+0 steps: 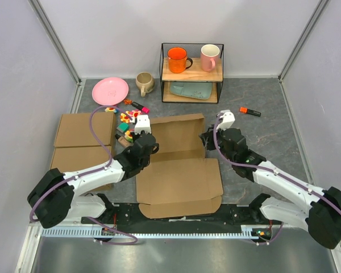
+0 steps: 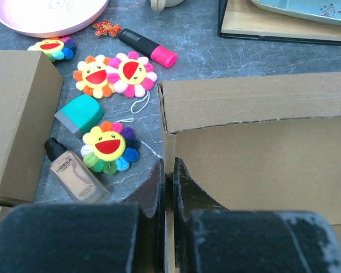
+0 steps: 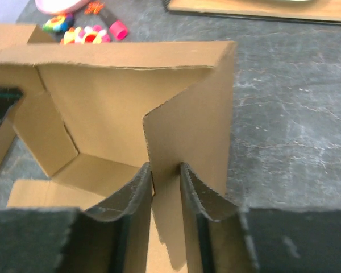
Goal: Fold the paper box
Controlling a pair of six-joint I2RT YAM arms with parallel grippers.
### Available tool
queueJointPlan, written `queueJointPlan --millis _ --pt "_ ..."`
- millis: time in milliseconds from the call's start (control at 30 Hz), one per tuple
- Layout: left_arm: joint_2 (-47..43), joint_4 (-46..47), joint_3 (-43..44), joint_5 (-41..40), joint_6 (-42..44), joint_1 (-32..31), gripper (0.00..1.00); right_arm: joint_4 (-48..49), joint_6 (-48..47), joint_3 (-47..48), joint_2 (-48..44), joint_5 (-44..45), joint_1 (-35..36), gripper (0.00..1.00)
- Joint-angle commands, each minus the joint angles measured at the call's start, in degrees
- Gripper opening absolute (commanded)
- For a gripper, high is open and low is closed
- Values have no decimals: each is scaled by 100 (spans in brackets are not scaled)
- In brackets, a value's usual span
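While the paper box (image 1: 182, 176) sits at the centre of the top view on the table (image 1: 273, 133), its back wall raised, the left claw (image 2: 168, 170) is pinched tight on its left wall and the right claw (image 3: 166, 173) is opening around its upright right flap.

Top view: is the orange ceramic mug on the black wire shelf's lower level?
No, the mug stands on the shelf's upper wooden board.
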Motion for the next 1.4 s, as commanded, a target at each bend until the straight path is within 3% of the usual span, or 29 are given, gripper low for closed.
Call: queueJointPlan --millis 0,33,333,567,733,800,900,967,1100,1167,1367 --pt "74 -356 -311 400 -279 -129 2 -394 -213 214 172 -210 392 39" --pt "57 -347 -328 391 -279 -129 2 -394 -213 197 119 -148 384 46" --pt "-58 -295 -460 286 -244 -129 2 -859 -415 424 -619 546 383 70" --pt "-84 -259 -495 259 -218 -129 2 -956 -626 636 -1252 1943 269 76" --pt "-111 -251 -513 259 -209 -129 2 -946 504 285 -1736 2708 -423 72" --pt "-119 -251 -513 276 -218 -129 2 -956 849 188 -1579 2464 -1027 69" --pt "-154 -251 -539 277 -235 -129 2 -1027 1482 -23 -1105 1420 -1863 65" --pt "-163 -251 -548 285 -226 -138 2 -563 1623 -198 -569 226 -2251 63" --pt "-190 -251 -548 303 -209 -147 2 369 1466 -453 -40 -1148 -2209 64" --pt "-207 -251 -548 321 -209 -156 2 836 1300 -691 -154 -1446 -2096 69" --pt "-225 -242 -548 268 -261 -173 2 985 982 -673 66 -1931 -1946 74"
